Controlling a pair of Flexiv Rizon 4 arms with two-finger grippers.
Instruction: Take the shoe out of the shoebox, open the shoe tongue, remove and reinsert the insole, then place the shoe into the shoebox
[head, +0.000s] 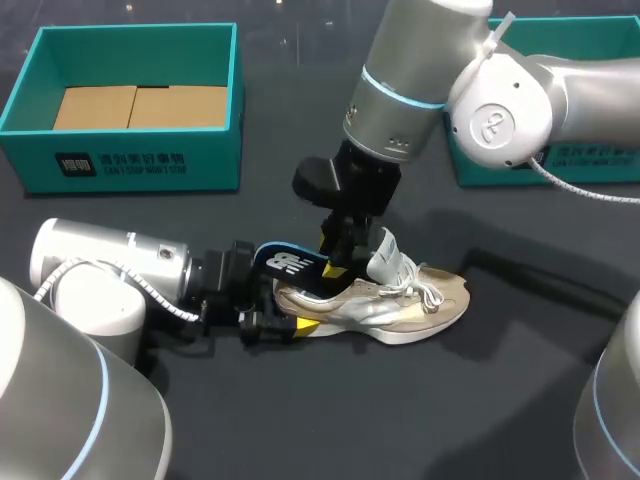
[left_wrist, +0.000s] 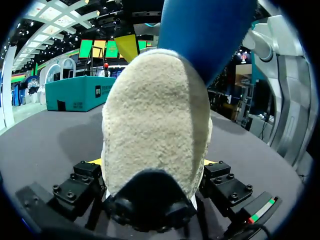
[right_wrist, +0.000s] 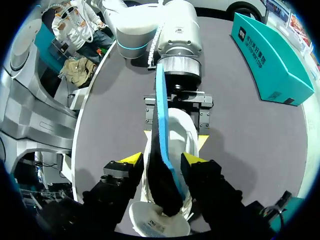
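Right gripper (right_wrist: 163, 159) — closed on the insole (right_wrist: 159, 100) between its fingers: likely thin, light, floppy; best pinched near one end. Left gripper (left_wrist: 152, 162) — clamping the heel of the shoe (head: 400, 305); soft upper.

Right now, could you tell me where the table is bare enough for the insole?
Bare table on the shoe's near side and past its toe. Crowded at the heel, where left gripper, right gripper and insole meet.

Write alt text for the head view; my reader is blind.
The right gripper holds a blue insole partly out of a beige sneaker, whose heel the left gripper clamps on the table. Behind stand the teal left shoebox and right shoebox.
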